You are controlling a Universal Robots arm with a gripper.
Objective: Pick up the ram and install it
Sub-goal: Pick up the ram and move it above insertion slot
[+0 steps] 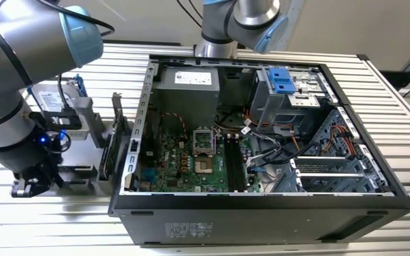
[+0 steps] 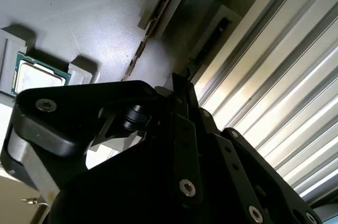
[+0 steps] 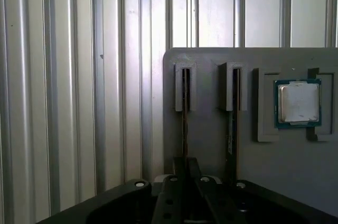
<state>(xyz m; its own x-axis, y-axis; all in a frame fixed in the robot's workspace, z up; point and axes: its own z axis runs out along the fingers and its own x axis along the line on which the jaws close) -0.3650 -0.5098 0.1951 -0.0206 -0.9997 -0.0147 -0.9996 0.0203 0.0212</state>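
Observation:
The ram [image 3: 185,123] is a thin dark stick seen edge-on, standing in a slot of the grey holder [image 3: 208,139] on the side away from the processor chip. In the second wrist view the ram [image 2: 211,36] runs from its slot down to the fingertips. My gripper [image 3: 185,165] sits right over it, and its black fingers are pressed close together on the stick's edge. In the second wrist view the gripper [image 2: 179,84] is at the stick's middle. In the exterior view the gripper [image 1: 28,186] hangs low at the holder [image 1: 77,170], to the left of the open computer case [image 1: 262,210].
A second stick [image 3: 231,123] stands in the neighbouring slot, beside a processor chip [image 3: 298,102]. A hard drive [image 1: 52,101] and an upright card [image 1: 117,133] stand between the arm and the case. The motherboard's long memory slots [image 1: 234,160] lie inside the case.

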